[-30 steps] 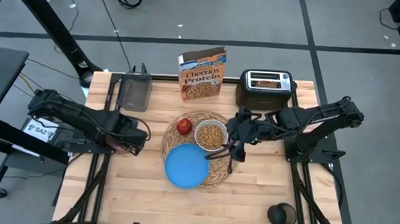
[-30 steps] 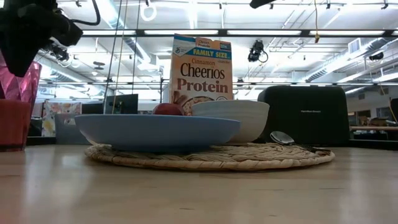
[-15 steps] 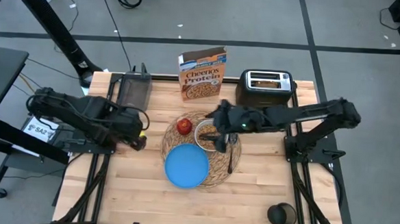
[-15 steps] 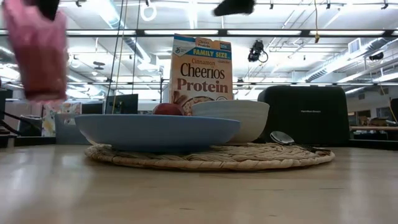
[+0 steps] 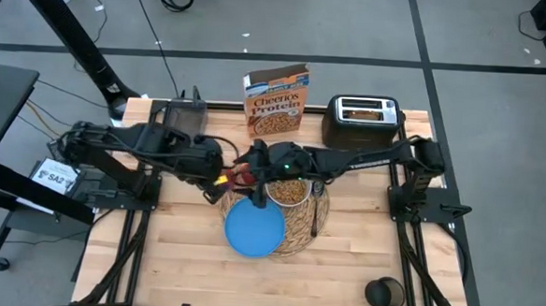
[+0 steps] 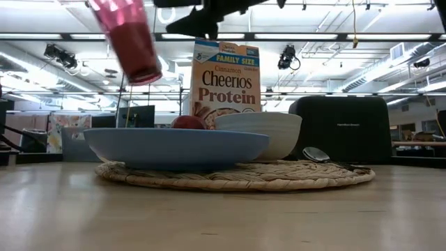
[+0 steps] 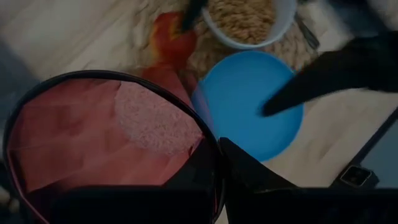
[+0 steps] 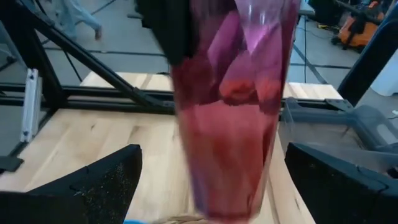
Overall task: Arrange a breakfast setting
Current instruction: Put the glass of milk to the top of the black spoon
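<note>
Woven straw placemat [image 6: 237,174]; translucent faceted pink cup [image 8: 230,106]; wood table [image 5: 361,251].

My wooden surface [image 5: 362,237] carries the woven straw placemat [image 5: 312,221] near its middle; along the far edge stand the Cheerios box [image 5: 276,102], the black toaster [image 5: 362,121] and a dark tray (contents unclear) [image 5: 185,125].

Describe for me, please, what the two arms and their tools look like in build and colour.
Both arms are dark, nearly black, built of slim jointed links. The left arm rises from a black frame at the table's left edge, the right arm from a matching one at the right. The right tool has two broad, matte black fingers. A small yellow marking is visible on the left tool.
</note>
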You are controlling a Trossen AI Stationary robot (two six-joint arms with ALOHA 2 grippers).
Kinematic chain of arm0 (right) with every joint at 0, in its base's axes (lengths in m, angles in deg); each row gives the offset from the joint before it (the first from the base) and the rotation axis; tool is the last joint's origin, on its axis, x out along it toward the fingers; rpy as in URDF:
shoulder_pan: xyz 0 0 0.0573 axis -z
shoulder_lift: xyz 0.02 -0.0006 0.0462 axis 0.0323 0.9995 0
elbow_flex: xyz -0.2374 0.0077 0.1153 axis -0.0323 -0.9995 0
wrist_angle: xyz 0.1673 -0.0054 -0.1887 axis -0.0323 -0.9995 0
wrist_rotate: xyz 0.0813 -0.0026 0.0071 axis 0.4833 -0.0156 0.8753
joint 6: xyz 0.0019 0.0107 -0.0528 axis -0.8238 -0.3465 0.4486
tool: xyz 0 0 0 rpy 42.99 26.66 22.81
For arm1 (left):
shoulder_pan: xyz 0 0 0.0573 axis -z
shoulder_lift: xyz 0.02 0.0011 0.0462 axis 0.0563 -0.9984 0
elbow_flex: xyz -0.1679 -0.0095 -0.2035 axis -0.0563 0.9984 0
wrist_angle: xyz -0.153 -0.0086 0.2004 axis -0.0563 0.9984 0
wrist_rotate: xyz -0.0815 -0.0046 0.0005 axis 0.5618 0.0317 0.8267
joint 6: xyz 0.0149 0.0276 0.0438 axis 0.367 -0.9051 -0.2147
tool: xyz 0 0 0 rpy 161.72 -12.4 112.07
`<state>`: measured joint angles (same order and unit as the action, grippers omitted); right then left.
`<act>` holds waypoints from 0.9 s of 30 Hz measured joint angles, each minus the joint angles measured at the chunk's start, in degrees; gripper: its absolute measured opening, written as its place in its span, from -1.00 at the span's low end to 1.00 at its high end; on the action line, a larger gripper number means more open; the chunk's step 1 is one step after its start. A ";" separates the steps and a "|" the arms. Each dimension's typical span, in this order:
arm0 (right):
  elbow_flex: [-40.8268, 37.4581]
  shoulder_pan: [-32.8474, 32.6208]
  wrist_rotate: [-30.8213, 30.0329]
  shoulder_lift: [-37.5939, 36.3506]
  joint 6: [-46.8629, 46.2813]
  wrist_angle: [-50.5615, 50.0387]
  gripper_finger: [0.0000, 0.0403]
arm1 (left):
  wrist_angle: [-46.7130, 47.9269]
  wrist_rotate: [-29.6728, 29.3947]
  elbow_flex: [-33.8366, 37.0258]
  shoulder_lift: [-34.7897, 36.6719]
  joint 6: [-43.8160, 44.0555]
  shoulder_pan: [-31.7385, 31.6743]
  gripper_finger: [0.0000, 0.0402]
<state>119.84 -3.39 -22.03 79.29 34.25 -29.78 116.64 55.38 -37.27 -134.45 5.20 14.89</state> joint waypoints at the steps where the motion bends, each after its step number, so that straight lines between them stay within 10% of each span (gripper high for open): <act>1: 0.42 0.28 0.59 0.59 0.15 -0.12 0.98 | -0.12 -0.03 -1.13 -1.05 -1.57 0.00 -0.93; 27: 0.80 2.62 9.11 1.65 3.29 -9.30 0.76 | -3.56 2.66 -9.08 -6.65 -25.41 -0.23 -0.94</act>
<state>120.63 -0.77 -12.92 80.94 37.53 -39.08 113.08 58.05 -46.35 -141.09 -20.20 14.66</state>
